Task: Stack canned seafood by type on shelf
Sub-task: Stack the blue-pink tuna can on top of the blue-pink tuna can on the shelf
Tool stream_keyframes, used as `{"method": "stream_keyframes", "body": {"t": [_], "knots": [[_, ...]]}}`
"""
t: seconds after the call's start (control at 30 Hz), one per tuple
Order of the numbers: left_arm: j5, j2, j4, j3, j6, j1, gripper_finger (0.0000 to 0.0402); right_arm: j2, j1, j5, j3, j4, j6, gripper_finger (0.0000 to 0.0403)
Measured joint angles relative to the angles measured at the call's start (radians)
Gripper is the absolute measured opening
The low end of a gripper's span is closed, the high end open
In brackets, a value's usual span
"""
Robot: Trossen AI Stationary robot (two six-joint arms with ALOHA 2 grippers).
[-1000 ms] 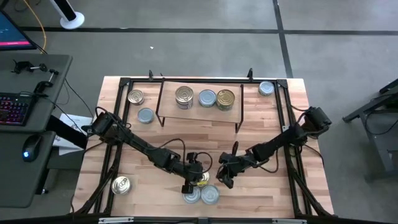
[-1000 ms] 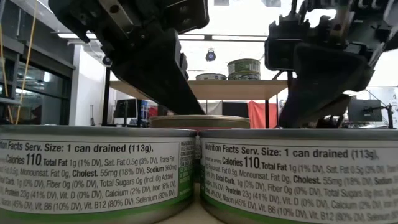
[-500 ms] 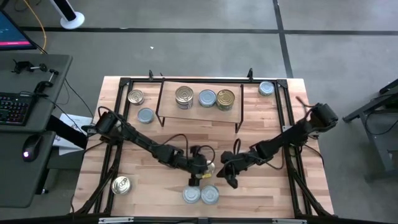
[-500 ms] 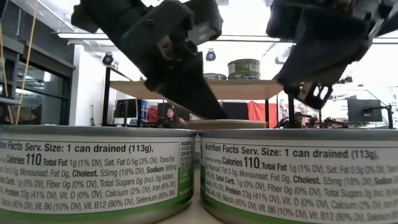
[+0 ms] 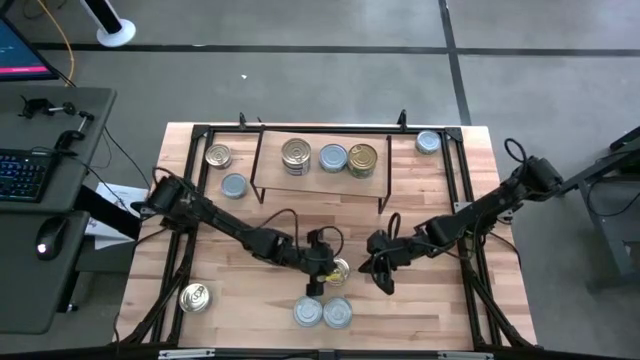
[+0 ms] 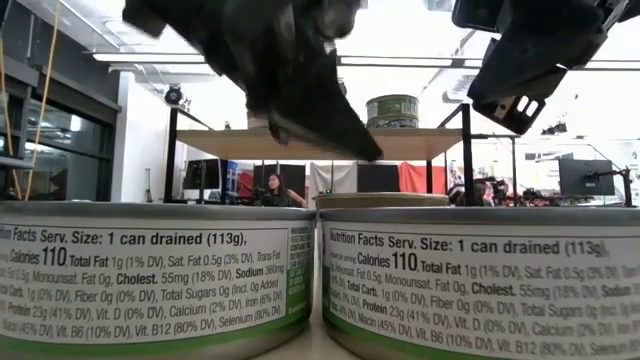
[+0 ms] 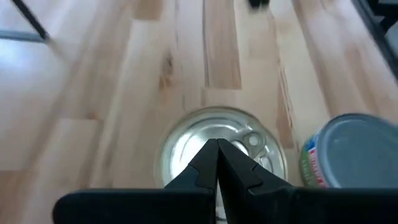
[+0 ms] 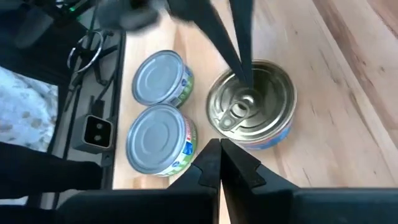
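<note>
A silver pull-tab can [image 5: 340,270] stands upright on the table, just beyond two pale-lidded cans [image 5: 308,313] [image 5: 338,313] at the near edge. My left gripper [image 7: 216,148] is shut. It slants down over the pull-tab can's lid [image 8: 249,99], and its tip [image 6: 374,155] hovers a little above the lid. My right gripper [image 8: 219,148] is shut, holds nothing, and is raised to the can's right [image 5: 385,280]. The shelf [image 5: 272,168] at the back carries three cans abreast [image 5: 296,155] [image 5: 333,157] [image 5: 362,160].
Loose cans stand at the far left [image 5: 218,155] [image 5: 234,185], the far right corner [image 5: 428,142] and the near left [image 5: 195,297]. Black frame rails [image 5: 462,200] run along the table's sides. Bare wood lies between the shelf and the arms.
My left gripper, its shut tip on the pull-tab can's lid, has slid the can away from the two near cans toward the far right. The tip has then risen off the lid. My right gripper has risen and drawn back toward the right edge, rolling as it went.
</note>
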Motion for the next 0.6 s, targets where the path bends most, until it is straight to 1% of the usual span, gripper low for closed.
{"method": "stream_keyframes", "body": {"t": [0.13,0.27,0.37,0.53,0.6], "knots": [[-0.005,-0.052,-0.065,0.002,0.001,-0.013,0.0,0.018,0.0,0.018,0.0,-0.002,0.002,0.0],[-0.01,-0.059,-0.053,-0.007,-0.006,-0.044,0.0,0.046,0.0,0.022,0.001,0.022,0.002,0.0],[-0.019,-0.051,-0.038,-0.041,-0.015,-0.069,0.0,0.079,0.0,0.022,0.001,0.022,0.006,0.0],[-0.037,-0.053,-0.03,-0.086,-0.019,-0.088,0.0,0.156,0.0,0.026,0.001,0.022,0.058,0.0],[-0.063,-0.052,-0.024,-0.104,-0.024,-0.086,0.0,0.192,0.0,0.026,0.001,0.027,0.081,0.0]]}}
